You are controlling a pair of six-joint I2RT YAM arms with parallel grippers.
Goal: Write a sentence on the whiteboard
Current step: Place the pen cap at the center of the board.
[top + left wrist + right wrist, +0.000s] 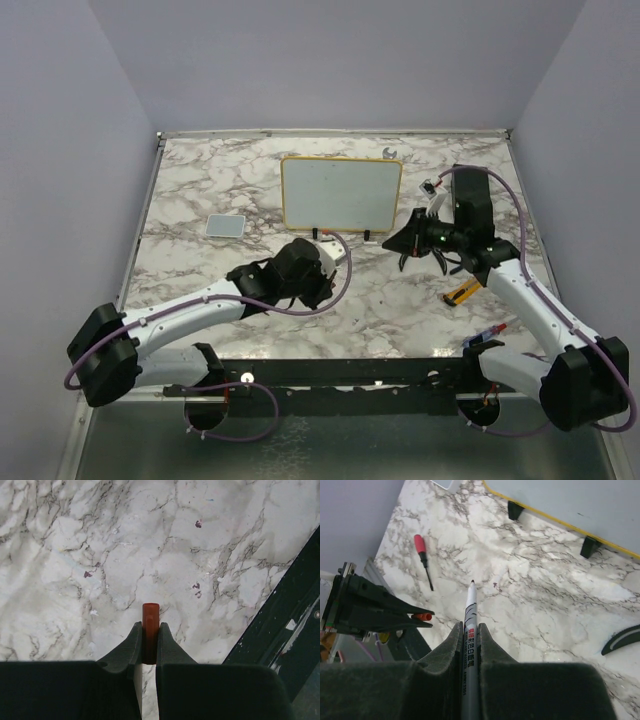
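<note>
Fingers on the left gripper (305, 272) are buried under the wrist from overhead, so I cannot tell their state here. That gripper sits low over the worktop (200, 190), just in front of the whiteboard (341, 193). The right gripper (424, 248) hangs close off the board's lower right corner, apart from it. The board stands at back centre on black feet, its face a plain pale grey from up here. A grey pad (226, 226) lies to its left.

Left wrist view now: both fingers (131, 642) are pressed onto a red-orange cap (150, 625), upright between them. Only marble and a dark rail (290, 615) at the right show around it.

Right wrist view: the fingers (451, 645) pinch a marker (469, 630), its bare tip out over the marble. It is well short of the whiteboard (580, 500), whose yellow frame and two feet fill the upper right. Only this view shows a red-handled screwdriver (422, 555) lying on the marble. It also shows the cap (422, 616) poking from the left gripper at the left edge.
</note>
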